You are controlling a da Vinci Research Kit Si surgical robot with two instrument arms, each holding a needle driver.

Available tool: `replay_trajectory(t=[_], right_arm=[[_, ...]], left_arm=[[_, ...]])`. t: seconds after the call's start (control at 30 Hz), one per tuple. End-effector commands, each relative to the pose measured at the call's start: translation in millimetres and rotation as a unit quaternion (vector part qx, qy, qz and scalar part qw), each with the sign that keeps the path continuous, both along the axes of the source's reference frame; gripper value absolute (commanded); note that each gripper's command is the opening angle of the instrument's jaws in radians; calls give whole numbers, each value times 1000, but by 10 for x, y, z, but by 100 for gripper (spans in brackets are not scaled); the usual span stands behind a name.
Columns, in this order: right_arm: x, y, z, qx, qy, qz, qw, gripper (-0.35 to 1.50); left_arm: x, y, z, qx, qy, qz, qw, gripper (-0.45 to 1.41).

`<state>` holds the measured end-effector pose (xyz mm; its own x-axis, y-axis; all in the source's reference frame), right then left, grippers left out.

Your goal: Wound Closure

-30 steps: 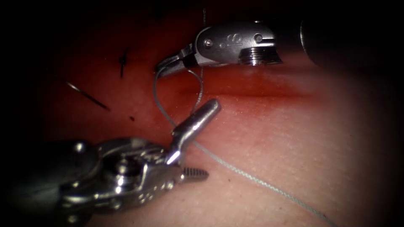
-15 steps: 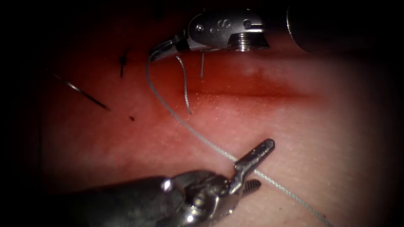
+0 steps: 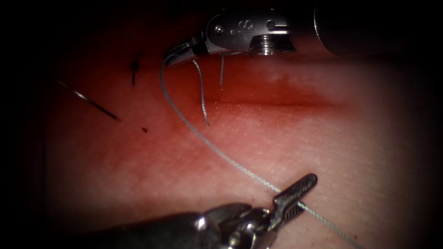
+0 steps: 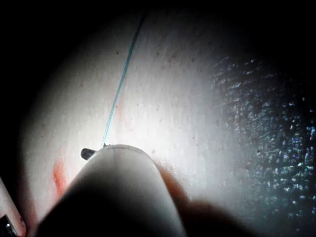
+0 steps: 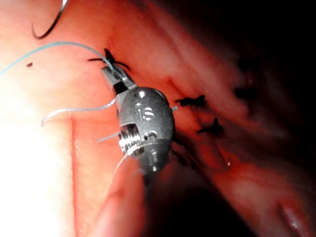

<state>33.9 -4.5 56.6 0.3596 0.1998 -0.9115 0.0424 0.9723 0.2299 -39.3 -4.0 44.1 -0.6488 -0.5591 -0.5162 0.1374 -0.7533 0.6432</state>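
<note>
Right claw (image 3: 171, 57) pinching the thread (image 3: 221, 156) at the far end of the cut (image 3: 267, 102), jaws pressed together on it; seen again in the right wrist view (image 5: 112, 75) with the thread (image 5: 54, 48) arching away from its tip. Left claw (image 3: 300, 197) low on the tissue (image 3: 360, 147), jaws spread a little with the thread running between them; cannot tell whether gripped or merely straddled. Thread stretched in a long line from the right claw down across the tissue, past the left claw and beyond. Two short loose ends of thread (image 3: 202, 94) hanging below the right claw, over the cut. Needle (image 3: 90, 102) lying free on the tissue, left of the cut, held by neither claw; its curve visible in the right wrist view (image 5: 49, 22). Dark stitches (image 5: 197, 101) set in the tissue away from the cut. Red fluid (image 3: 194, 120) staining the tissue around the cut. In the left wrist view, thread (image 4: 118, 86) running up over pale tissue (image 4: 187, 108) from the shaft's end.
</note>
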Motion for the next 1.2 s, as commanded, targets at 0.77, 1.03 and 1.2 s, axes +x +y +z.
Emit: replay_trajectory(t=[0.77,1.03,1.2], right_arm=[[-2,-7,-10,13,8,-8,1000,-35],[-27,-29,-38,30,17,-20,999,-35],[-38,-39,-51,54,19,-19,998,56]], left_arm=[[205,22,-30,33,77,-58,995,-45],[275,54,-17,47,96,-98,989,-45],[274,59,3,45,98,-104,989,-45]])
